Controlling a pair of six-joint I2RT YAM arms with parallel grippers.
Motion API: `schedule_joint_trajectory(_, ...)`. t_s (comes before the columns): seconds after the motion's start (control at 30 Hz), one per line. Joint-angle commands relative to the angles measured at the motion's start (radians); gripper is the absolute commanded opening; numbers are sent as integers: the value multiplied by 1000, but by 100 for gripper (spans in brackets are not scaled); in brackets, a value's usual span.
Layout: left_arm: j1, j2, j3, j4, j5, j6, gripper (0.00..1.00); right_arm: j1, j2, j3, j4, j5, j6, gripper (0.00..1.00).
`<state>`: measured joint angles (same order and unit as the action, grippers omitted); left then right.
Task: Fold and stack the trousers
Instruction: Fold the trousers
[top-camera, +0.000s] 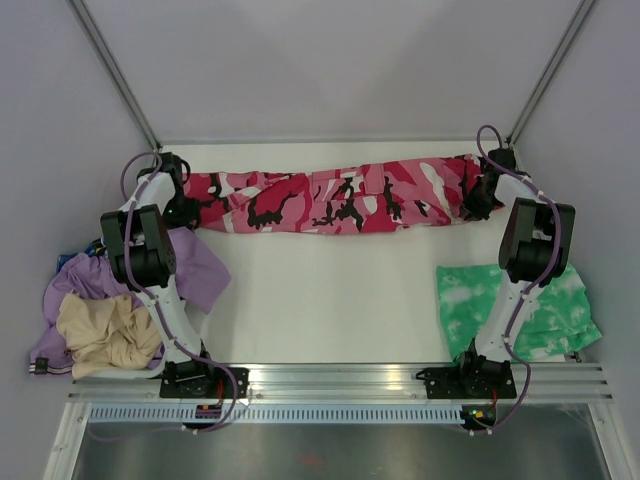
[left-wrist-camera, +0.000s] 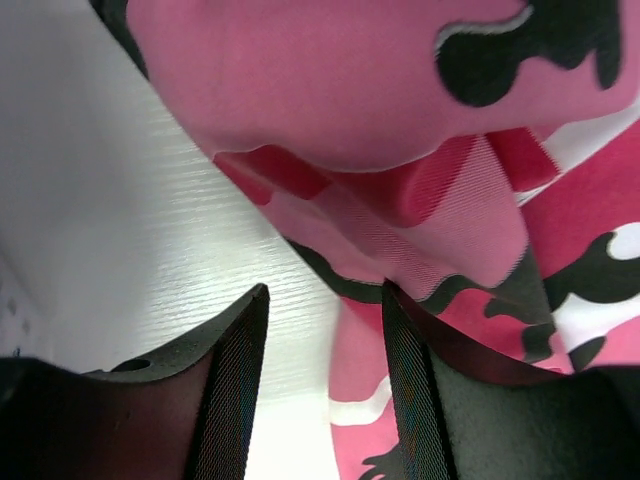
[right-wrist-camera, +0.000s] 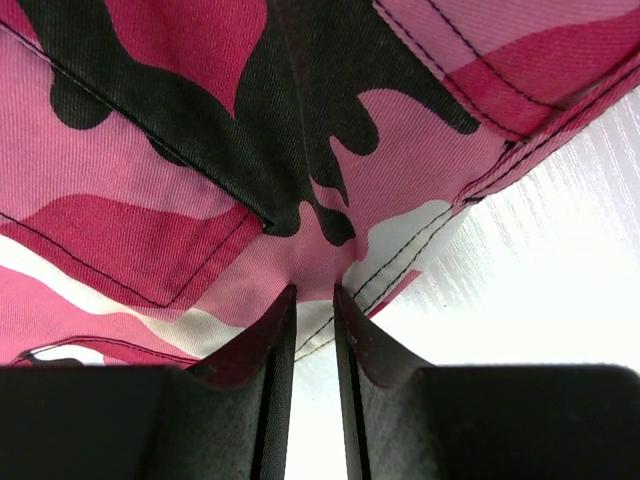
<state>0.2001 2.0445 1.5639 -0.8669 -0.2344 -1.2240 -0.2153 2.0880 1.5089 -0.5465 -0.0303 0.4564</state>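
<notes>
The pink, red, white and black camouflage trousers (top-camera: 330, 200) lie stretched in a long band across the far side of the white table (top-camera: 330, 300). My left gripper (top-camera: 183, 208) is at their left end. In the left wrist view it (left-wrist-camera: 325, 290) stands open, with bare table and a flap of the trousers (left-wrist-camera: 420, 120) showing between its fingers, and nothing is pinched. My right gripper (top-camera: 478, 200) is at the right end. Its narrow jaws (right-wrist-camera: 315, 290) are shut on a hem of the trousers (right-wrist-camera: 200, 150), and the cloth puckers at the tips.
A green-and-white tie-dye garment (top-camera: 530, 305) lies flat at the right, beside the right arm. A lilac cloth (top-camera: 195, 265) and a crumpled beige cloth (top-camera: 105, 330) are piled at the left edge. A metal rail (top-camera: 340, 380) runs along the near edge.
</notes>
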Motion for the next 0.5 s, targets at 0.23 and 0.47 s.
schedule_joint_trajectory(0.23, 21, -17, -34, 247, -112, -16, 61, -6, 4, 33, -26, -11, 5, 28)
schedule_joint_trajectory(0.47, 30, 17, -18, 191, -108, -43, 26, -6, 1, 33, -27, -3, 10, 28)
